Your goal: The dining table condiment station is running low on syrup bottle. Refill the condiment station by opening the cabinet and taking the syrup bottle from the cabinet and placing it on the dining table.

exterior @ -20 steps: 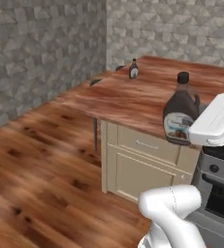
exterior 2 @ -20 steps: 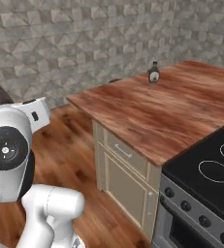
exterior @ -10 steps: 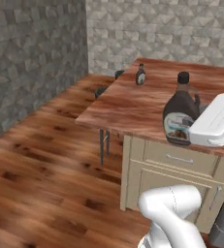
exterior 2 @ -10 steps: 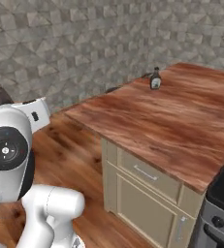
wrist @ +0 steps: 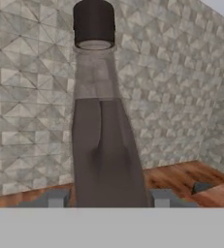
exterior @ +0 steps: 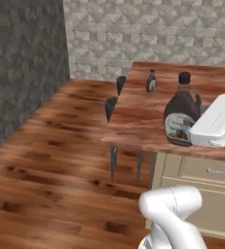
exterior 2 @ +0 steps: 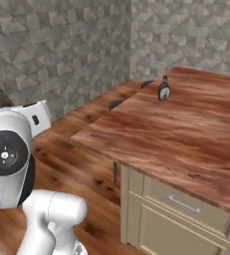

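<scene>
My claw (wrist: 106,197) is pinching the syrup bottle (exterior: 182,114). In the hand view both finger tips (wrist: 55,198) sit at the lower body of the bottle, one on each side, and the bottle rises upright between them with its black cap (wrist: 94,23) at the top. A narrow gap shows between tip and bottle on the left side.

Location of the task's thing: the bottle is in my grip and, in the left base view, carried upright in front of the dining table (exterior: 143,116), whose reddish-brown top lies behind and below it. I cannot tell from these views whether its base is over the table top or short of the near edge. A slimmer dark bottle (exterior 2: 163,88) stands farther back on the table, well apart from mine. Black stool seats (exterior: 111,103) show along the table's left side.

Handling assessment, as judgement: the bottle looks rigid and smooth-walled, so slip is the concern rather than crushing. The dark fill reaches high into the body, so I judge it fairly heavy for its size, with the weight low. The broad belly, below the narrow neck and beside the pale label (exterior: 178,130), is the sound place to hold; the neck tapers and would let the bottle slide or swing. The small loop handle (exterior: 198,99) looks too small for my fingers.

Kept upright, it should set down flat on its base.
</scene>
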